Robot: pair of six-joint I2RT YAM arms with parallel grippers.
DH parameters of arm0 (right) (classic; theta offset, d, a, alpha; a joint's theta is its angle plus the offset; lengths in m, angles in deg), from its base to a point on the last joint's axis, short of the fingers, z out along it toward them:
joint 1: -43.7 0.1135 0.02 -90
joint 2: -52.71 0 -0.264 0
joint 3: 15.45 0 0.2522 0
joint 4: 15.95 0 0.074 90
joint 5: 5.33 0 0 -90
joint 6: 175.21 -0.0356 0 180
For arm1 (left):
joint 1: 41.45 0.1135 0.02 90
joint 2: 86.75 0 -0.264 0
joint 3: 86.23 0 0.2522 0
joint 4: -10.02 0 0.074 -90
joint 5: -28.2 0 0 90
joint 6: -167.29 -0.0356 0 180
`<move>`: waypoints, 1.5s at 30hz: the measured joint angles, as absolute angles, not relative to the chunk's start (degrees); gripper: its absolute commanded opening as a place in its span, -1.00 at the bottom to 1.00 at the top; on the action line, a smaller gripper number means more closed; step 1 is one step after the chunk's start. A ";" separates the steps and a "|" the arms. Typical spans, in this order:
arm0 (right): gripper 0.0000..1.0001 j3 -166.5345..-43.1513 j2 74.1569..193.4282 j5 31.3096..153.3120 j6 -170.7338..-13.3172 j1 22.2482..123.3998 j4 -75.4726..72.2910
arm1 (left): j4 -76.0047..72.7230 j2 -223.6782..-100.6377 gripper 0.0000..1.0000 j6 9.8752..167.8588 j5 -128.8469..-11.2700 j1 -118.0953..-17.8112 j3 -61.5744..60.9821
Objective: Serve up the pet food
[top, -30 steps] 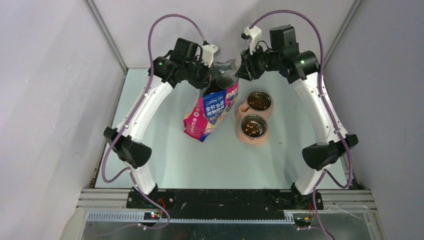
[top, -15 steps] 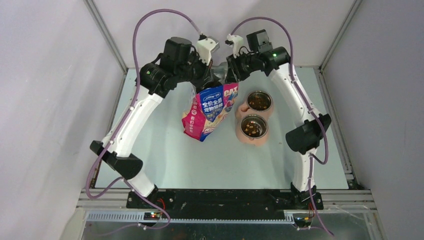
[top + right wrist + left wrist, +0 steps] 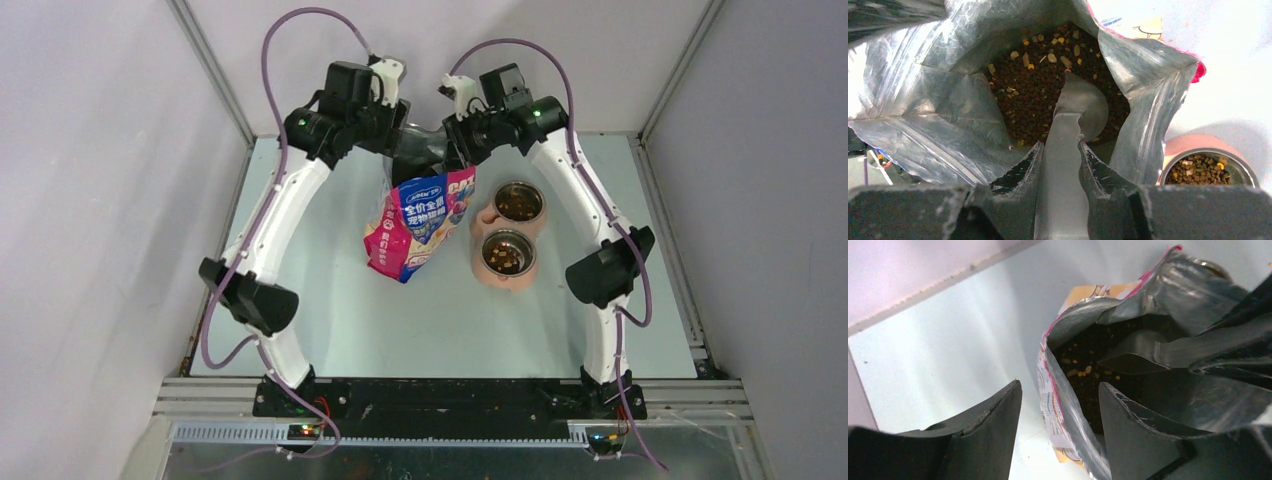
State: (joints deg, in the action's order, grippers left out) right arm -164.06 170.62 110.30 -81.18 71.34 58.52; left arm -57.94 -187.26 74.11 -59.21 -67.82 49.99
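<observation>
The pink and blue bag (image 3: pixel 420 225) stands open in the middle of the table, with the pet food (image 3: pixel 1033 85) heaped inside as dark brown kibble. My right gripper (image 3: pixel 1060 145) is shut on the handle of the clear scoop (image 3: pixel 1073 110), whose bowl rests on the kibble. My left gripper (image 3: pixel 1060 385) is open. Its fingers straddle the bag's left rim (image 3: pixel 1058 405) without pressing it. In the top view both grippers, left (image 3: pixel 400 152) and right (image 3: pixel 447 150), meet over the bag's mouth.
A pink feeder (image 3: pixel 487 215) with two steel bowls stands right of the bag; the far bowl (image 3: pixel 519 202) and near bowl (image 3: pixel 506 254) both hold kibble. One bowl (image 3: pixel 1198 169) sits close to my right fingers. Enclosure walls rise close behind both arms.
My left gripper has opened and let go of the bag's rim. The left wrist shifted back and slightly outward, and the right wrist came down and inward over the bag's mouth. The right gripper kept its hold on the scoop.
</observation>
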 measured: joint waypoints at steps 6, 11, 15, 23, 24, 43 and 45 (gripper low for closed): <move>-1.00 -164.32 170.71 108.70 -80.19 71.86 58.24 | -59.34 -191.83 0.08 76.34 -61.04 -66.82 50.01; -1.00 -167.16 172.46 107.52 -79.41 72.65 57.84 | -59.56 -192.07 -0.40 78.68 -64.02 -65.09 50.01; -1.00 -168.40 174.92 105.69 -77.03 74.13 57.01 | -59.51 -192.07 -0.60 80.38 -67.40 -63.10 49.51; -1.00 -168.45 179.76 102.14 -71.01 77.41 58.37 | -56.76 -191.70 -0.40 83.86 -75.51 -60.83 46.43; -1.00 -168.45 180.13 101.73 -70.18 77.70 59.02 | -56.56 -191.52 -0.37 84.34 -76.04 -60.63 46.10; -1.00 -168.43 183.10 116.77 -69.59 75.03 66.87 | -56.21 -190.80 -0.22 86.28 -80.80 -58.51 43.67; -1.00 -168.43 183.10 119.94 -71.15 74.50 67.44 | -56.21 -190.80 -0.23 86.15 -81.54 -58.51 43.67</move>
State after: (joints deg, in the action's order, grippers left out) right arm -168.43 183.10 119.94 -71.15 74.50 67.44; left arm -56.21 -190.80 86.15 -81.54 -58.51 43.67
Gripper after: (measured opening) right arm 0.298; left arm 0.386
